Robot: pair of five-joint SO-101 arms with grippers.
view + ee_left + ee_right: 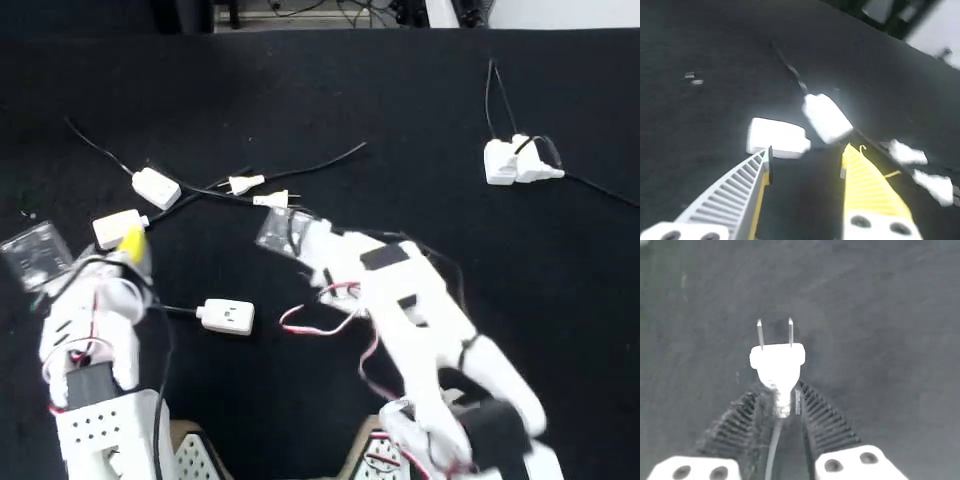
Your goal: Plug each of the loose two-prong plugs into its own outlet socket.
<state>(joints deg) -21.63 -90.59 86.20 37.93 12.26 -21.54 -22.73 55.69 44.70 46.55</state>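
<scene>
The right gripper (785,396) is closed on the narrow cord end of a white two-prong plug (777,359). The plug's prongs point straight ahead, clear of the fingers. In the high view this plug sits close to the middle of the black surface (400,110). Two other loose plugs lie together farther off, at its 11 o'clock.

The left gripper (807,152) is open, its grey and yellow fingers spread, at 9 o'clock on the surface. One socket (777,137) lies just ahead of it and another socket (827,117) just past that. A third socket (227,316) lies at 8 o'clock. A plug-and-socket pair (518,160), already joined, rests at 2 o'clock.

The main risk is that no socket is held. Pushed by the prongs, a loose socket would probably skid away instead of accepting them. The grip on the plug's thin neck is also weak, so the plug may pivot or slide back once the prongs meet resistance. The trailing cord could drag the other loose plugs as the arm travels. If the left gripper closes off-centre on a socket, it could flick it aside.
</scene>
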